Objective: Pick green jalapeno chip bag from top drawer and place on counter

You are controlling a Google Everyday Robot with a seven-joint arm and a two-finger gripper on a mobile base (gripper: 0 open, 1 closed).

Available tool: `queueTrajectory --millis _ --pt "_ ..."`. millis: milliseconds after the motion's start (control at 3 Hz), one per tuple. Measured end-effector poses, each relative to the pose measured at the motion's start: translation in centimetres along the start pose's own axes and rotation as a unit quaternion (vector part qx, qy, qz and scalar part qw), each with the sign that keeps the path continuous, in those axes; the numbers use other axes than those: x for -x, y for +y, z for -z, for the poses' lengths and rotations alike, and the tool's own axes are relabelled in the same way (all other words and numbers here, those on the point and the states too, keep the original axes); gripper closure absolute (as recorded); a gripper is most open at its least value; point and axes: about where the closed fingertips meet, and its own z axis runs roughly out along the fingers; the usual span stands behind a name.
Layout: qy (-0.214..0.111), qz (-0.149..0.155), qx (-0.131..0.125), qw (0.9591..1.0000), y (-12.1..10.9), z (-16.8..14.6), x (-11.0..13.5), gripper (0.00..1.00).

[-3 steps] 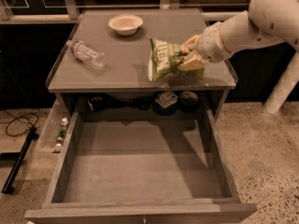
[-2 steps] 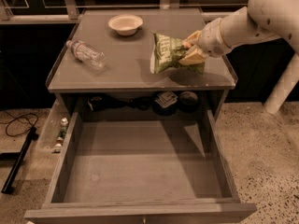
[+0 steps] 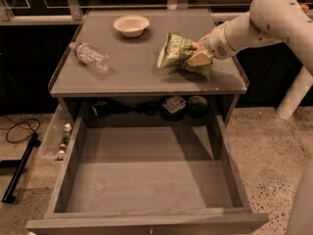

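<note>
The green jalapeno chip bag with white lettering rests on the right part of the counter, tilted on its side. My gripper reaches in from the right and is shut on the bag's right end. The white arm runs off to the upper right. The top drawer is pulled fully out below the counter, and its flat bottom shows nothing inside.
A clear plastic bottle lies on the counter's left side. A white bowl stands at the counter's back. Dark items sit in the cabinet behind the drawer. A cable lies on the speckled floor at left.
My gripper has lowered the bag and moved it slightly toward the counter's back right; the bag now rests on the counter top.
</note>
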Motion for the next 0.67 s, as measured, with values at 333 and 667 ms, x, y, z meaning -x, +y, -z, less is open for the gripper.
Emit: queueTrajectory --millis 333,667 --pt "-0.006 -0.037 0.001 0.9993 -0.3 -1.4 0.0 1.0" --pt "-0.014 -0.057 0.005 0.9983 -0.4 -2.5 0.2 1.0"
